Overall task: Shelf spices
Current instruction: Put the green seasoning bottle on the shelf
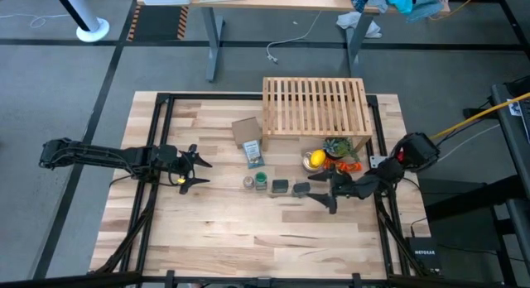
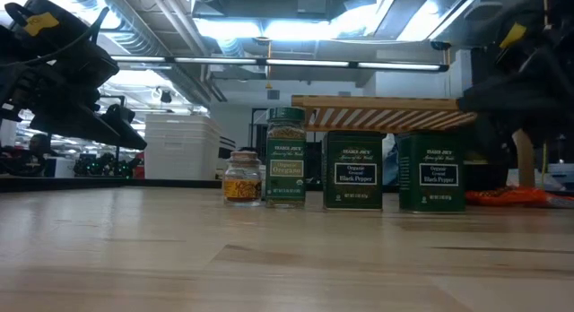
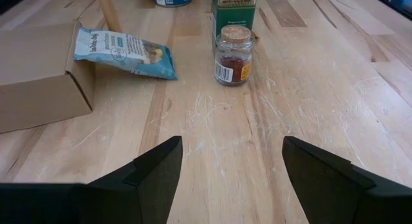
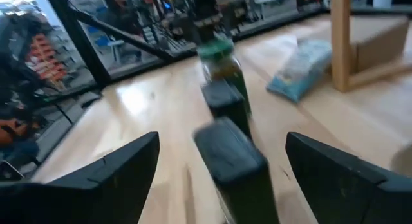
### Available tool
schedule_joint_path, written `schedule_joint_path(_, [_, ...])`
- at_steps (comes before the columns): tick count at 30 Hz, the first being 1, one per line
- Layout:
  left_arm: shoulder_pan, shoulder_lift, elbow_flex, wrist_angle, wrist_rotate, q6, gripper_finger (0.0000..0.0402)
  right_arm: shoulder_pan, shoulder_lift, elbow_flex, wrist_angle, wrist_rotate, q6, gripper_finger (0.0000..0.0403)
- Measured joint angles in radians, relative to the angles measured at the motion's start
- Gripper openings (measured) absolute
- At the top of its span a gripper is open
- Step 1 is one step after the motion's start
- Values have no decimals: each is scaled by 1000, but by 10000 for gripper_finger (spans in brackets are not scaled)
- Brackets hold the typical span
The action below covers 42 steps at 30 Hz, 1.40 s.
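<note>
Four spices stand in a row on the table: a small glass jar [image 1: 248, 182] [image 3: 232, 55], a green bottle [image 1: 261, 182] [image 2: 286, 157] and two dark tins [image 1: 280, 186] [image 1: 300, 189] [image 2: 352, 171] [image 2: 431, 173]. The wooden slatted shelf [image 1: 315, 106] [image 2: 386, 113] stands on its legs behind them. My right gripper [image 1: 319, 194] [image 4: 222, 147] is open just right of the row. In the right wrist view the nearest tin [image 4: 232, 163] shows between its fingers, with a gap on each side. My left gripper [image 1: 197, 168] [image 3: 232, 172] waits open, left of the jar.
A brown cardboard box [image 1: 246, 131] [image 3: 38, 76] and a blue-and-white packet [image 1: 253, 153] [image 3: 122, 52] lie behind the row, left of the shelf. A yellow lemon [image 1: 315, 160] and other produce [image 1: 344, 160] sit under the shelf's near edge. Bare tabletop lies toward the near edge.
</note>
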Motion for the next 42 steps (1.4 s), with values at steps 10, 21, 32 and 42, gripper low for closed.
schedule_joint_path(10, [0,0,0,0,0,0,260,0,-284,2,0,-90,-241,344])
schedule_joint_path(21, [1,0,0,-1,-38,117,260,0,-596,2,-5,-189,-371,344])
schedule_joint_path(32, [1,0,0,25,-100,189,260,0,-841,31,-71,-488,-372,344])
schedule_joint_path(42, [-6,0,0,545,-67,-279,260,-1,-1023,194,-482,-557,-395,344])
